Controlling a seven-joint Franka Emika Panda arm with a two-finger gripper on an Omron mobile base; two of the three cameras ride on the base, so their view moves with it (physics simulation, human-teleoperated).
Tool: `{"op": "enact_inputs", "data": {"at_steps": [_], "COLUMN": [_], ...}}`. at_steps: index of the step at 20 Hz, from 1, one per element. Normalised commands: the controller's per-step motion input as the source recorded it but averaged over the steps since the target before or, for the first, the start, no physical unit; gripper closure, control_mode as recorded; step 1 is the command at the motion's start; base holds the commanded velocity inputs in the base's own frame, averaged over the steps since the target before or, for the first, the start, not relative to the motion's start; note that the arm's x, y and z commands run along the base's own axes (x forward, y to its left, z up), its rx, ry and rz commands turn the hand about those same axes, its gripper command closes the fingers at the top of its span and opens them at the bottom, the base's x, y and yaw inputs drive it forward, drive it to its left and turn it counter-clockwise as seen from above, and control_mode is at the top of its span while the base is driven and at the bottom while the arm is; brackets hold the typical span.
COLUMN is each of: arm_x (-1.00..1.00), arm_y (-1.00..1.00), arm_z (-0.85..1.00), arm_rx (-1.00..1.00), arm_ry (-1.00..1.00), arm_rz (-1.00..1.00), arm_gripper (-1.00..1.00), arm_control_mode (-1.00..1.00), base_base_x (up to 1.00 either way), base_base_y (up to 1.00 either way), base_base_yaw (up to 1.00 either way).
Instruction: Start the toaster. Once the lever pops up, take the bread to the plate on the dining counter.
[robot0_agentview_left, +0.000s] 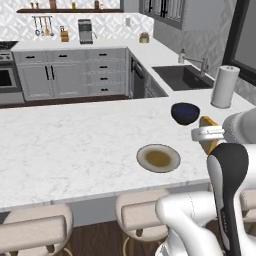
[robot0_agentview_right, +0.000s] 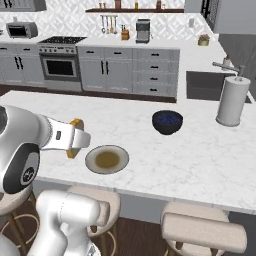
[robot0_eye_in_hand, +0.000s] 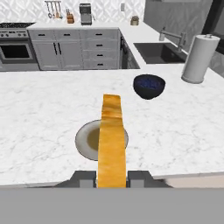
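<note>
- Stools sit closest in the left base view, tucked under the near edge of the desk (robot0_agentview_left: 60, 150). Above them the tool (robot0_agentview_left: 209, 134) holds the bread (robot0_agentview_left: 210, 142) on edge, a strip of orange crust showing past the white hand. The plate (robot0_agentview_left: 158, 158) lies just left of and below the tool, apart from the slice. A dark blue bowl (robot0_agentview_left: 185, 113) sits just beyond the tool, and a paper towel roll (robot0_agentview_left: 224, 86) farther off to its right.
- From the right base view, the white arm is nearest, and the tool (robot0_agentview_right: 75, 142) pokes out of it with the bread (robot0_agentview_right: 75, 136) pinched in it. The plate (robot0_agentview_right: 106, 159) is just to its right on the desk (robot0_agentview_right: 200, 155), so the slice is not yet over the dish. My judgement: carry it sideways until it hangs above the brown centre, then lower.
- Looking along the hand, the tool (robot0_eye_in_hand: 112, 178) is narrowed on the bread (robot0_eye_in_hand: 112, 144), fingers (robot0_eye_in_hand: 85, 178) flanking the slice. Bread runs forward across the plate (robot0_eye_in_hand: 84, 141) beneath it, and the bowl (robot0_eye_in_hand: 148, 86) lies beyond and to the right.
- Good practice, I judge: come down low before letting go, since an edge-held slice can tip off the rim; keep short of the bowl.
</note>
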Motion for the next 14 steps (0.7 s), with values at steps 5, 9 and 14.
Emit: {"op": "enact_inputs", "data": {"at_steps": [5,9,14], "arm_x": [0.2,0.83,0.8], "arm_y": [0.08,0.17,0.08], "arm_z": [-0.06,-0.22,-0.34], "arm_rx": [0.0,0.05,0.13], "arm_ry": [0.0,0.08,0.13], "arm_rz": [0.0,0.0,0.0], "arm_gripper": [1.0,1.0,1.0], "arm_control_mode": [-1.0,-1.0,-1.0], "base_base_x": [0.2,0.0,0.0], "base_base_y": [0.18,0.0,0.0], "base_base_yaw": [0.0,0.0,0.0]}}
